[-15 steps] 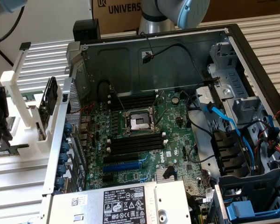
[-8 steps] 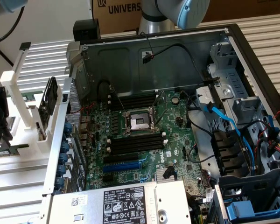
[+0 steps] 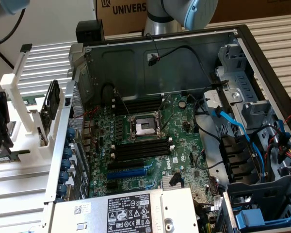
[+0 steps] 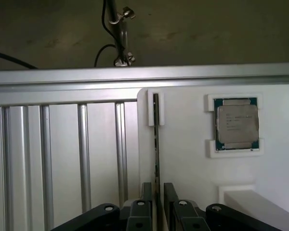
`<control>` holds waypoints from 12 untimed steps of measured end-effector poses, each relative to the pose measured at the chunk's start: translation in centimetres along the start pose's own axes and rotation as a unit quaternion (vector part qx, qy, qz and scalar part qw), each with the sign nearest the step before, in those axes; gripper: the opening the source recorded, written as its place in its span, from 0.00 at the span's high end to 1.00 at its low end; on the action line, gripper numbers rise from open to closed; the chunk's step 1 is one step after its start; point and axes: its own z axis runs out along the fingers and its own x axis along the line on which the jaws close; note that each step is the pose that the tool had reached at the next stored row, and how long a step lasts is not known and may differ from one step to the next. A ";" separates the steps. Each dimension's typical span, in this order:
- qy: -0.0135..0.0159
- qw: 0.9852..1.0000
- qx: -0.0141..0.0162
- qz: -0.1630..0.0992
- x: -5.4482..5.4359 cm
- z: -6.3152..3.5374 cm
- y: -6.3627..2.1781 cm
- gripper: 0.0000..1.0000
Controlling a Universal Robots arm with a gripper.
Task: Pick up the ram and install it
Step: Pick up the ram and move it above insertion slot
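Black metal two-finger pincer (image 4: 158,186) straddles the ram (image 4: 156,144), a thin green board seen edge-on, jaws narrowly parted with a sliver of white showing on one side. Ram stands upright in a notched slot at the smooth white plastic fixture's (image 4: 183,159) edge, beside ribbed aluminium rails (image 4: 82,154).

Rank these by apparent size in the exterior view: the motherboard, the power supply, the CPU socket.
1. motherboard
2. power supply, though it is cut off by the picture's edge and nearer the camera
3. CPU socket
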 end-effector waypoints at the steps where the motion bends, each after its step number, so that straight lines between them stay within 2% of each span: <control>1: 0.000 1.000 0.000 0.000 0.0 0.03 0.00 0.76; 12: 0.000 1.000 0.000 -0.006 -0.1 0.50 0.02 0.76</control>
